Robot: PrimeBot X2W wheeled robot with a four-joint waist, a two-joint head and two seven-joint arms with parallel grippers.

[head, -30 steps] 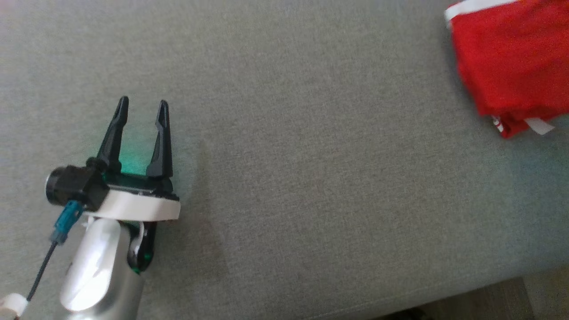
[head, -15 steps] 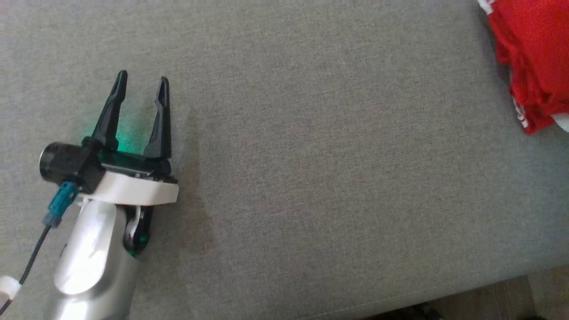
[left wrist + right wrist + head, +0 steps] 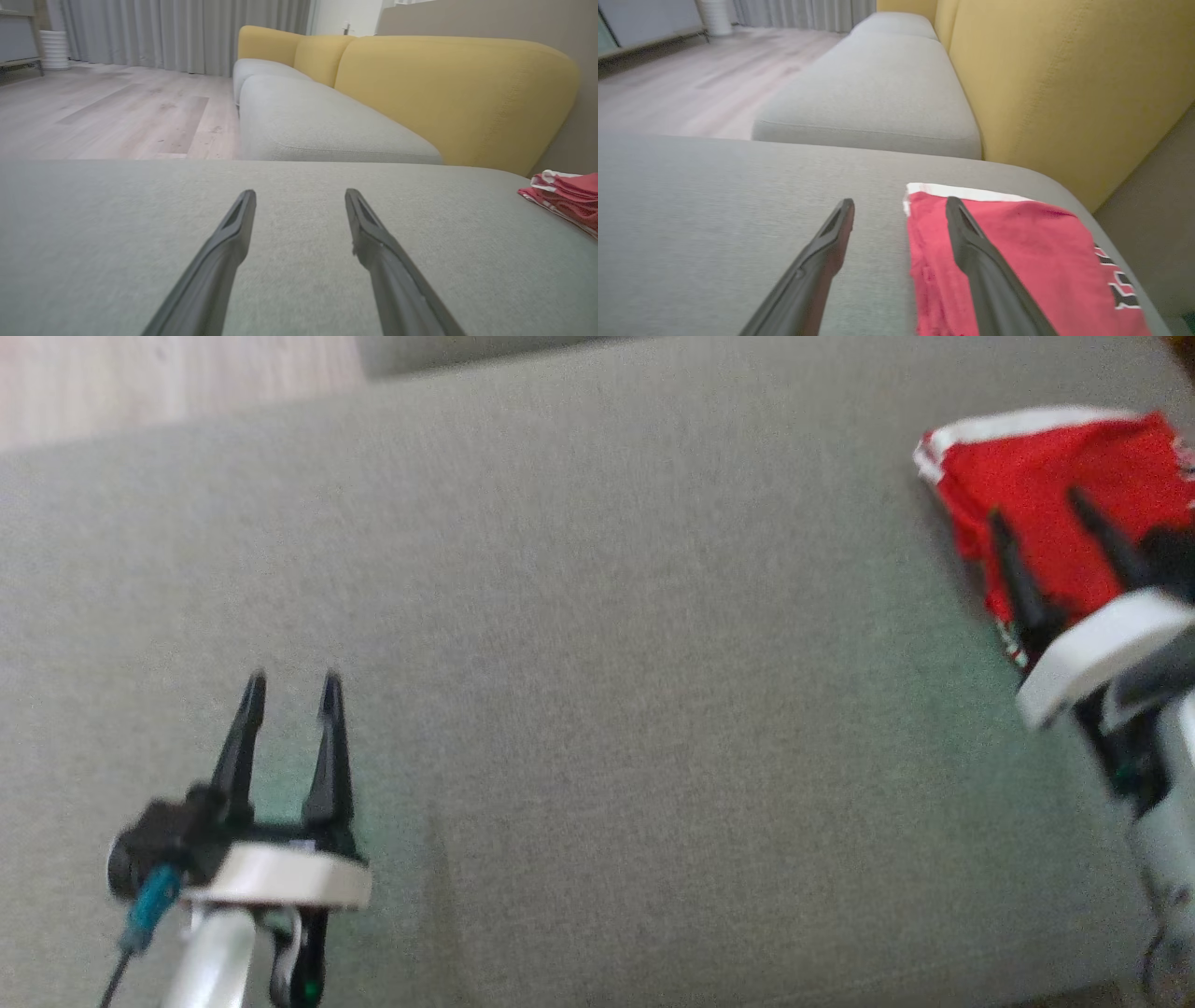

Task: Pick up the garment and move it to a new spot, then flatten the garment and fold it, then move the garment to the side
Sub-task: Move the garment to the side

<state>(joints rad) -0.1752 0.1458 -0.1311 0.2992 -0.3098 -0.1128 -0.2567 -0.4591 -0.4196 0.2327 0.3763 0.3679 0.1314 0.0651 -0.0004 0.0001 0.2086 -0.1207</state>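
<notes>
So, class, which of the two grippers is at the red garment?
The right gripper: its open fingers reach over the garment at its edge. The left gripper, also open, hangs over bare grey cushion, well apart from it.

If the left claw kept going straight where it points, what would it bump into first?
Probably nothing soon. The left claw points across the grey cushion, and the red shirt lies to its right. Past the cushion's edge sits another grey seat, though depth is unclear.

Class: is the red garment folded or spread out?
Folded: the red garment lies as a compact rectangle, its layered edges stacked.
</notes>
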